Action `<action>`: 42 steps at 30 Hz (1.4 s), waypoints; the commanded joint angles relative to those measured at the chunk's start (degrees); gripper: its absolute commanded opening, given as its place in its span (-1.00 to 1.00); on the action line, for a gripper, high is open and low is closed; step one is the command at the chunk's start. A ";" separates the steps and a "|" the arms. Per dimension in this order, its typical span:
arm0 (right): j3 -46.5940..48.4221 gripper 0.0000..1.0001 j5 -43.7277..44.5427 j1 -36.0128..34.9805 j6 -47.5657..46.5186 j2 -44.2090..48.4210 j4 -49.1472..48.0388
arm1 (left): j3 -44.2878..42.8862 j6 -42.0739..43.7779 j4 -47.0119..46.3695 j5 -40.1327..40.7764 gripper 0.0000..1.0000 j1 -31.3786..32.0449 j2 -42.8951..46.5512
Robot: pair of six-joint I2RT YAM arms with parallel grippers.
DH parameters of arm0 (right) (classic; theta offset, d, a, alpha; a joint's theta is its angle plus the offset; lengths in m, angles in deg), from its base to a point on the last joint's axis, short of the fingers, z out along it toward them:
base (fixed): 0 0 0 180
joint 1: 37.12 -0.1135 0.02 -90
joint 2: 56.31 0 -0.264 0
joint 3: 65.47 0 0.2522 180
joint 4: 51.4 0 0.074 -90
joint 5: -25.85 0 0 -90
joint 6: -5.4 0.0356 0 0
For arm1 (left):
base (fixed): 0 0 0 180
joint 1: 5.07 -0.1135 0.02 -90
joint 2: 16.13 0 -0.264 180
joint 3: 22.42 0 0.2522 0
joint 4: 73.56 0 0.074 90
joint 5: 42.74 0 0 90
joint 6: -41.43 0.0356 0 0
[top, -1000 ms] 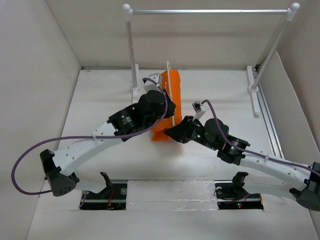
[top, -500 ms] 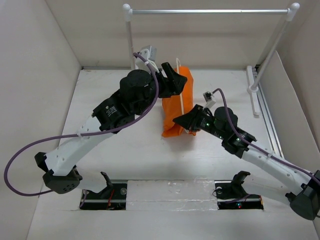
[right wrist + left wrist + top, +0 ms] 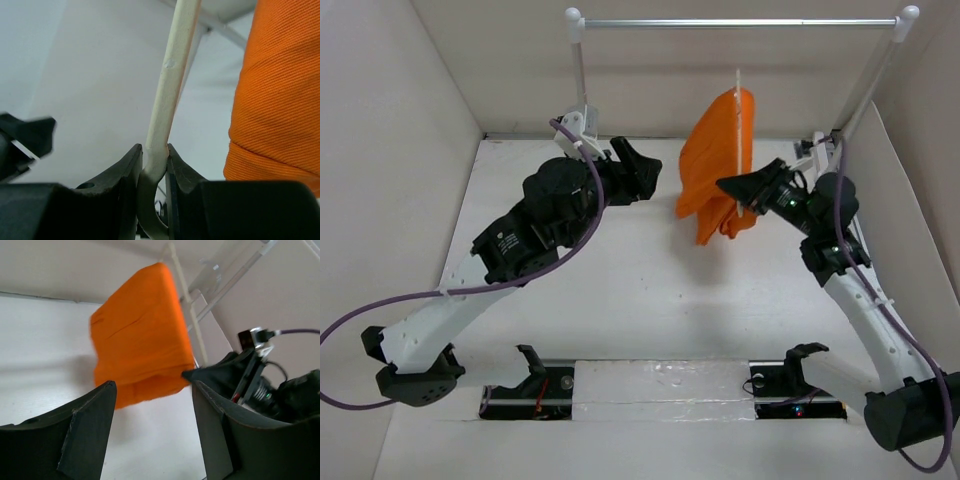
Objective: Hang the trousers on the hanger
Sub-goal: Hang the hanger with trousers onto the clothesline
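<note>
Trousers (image 3: 715, 165) are already draped over the hanger (image 3: 737, 85), held up off the surface (image 3: 620, 300) near the rack (image 3: 740, 22). Right hand (image 3: 154, 155) is clamped on the hanger, left hand (image 3: 151, 390) sits apart and empty. Not yet hung on the bar.

Upper centre of the top view, the hanging trousers (image 3: 718, 165) block the way between my arms; a narrow gap separates them from my left jaws. The rack bar (image 3: 740, 22) crosses overhead; the surface (image 3: 650, 300) beneath lies open.
</note>
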 commanded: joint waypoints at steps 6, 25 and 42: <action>16.97 -1.00 -8.14 18.32 3.39 -7.55 -28.19 | 12.42 -1.70 -1.59 0.08 0.17 -0.33 5.77; 31.57 -1.00 -6.66 25.83 17.99 -29.20 -45.97 | 23.44 -5.05 -2.12 -2.30 0.16 -0.33 8.68; 25.09 -0.83 -7.80 30.30 17.74 -34.74 -47.04 | 25.29 -7.07 -2.83 -2.39 0.16 -0.33 7.36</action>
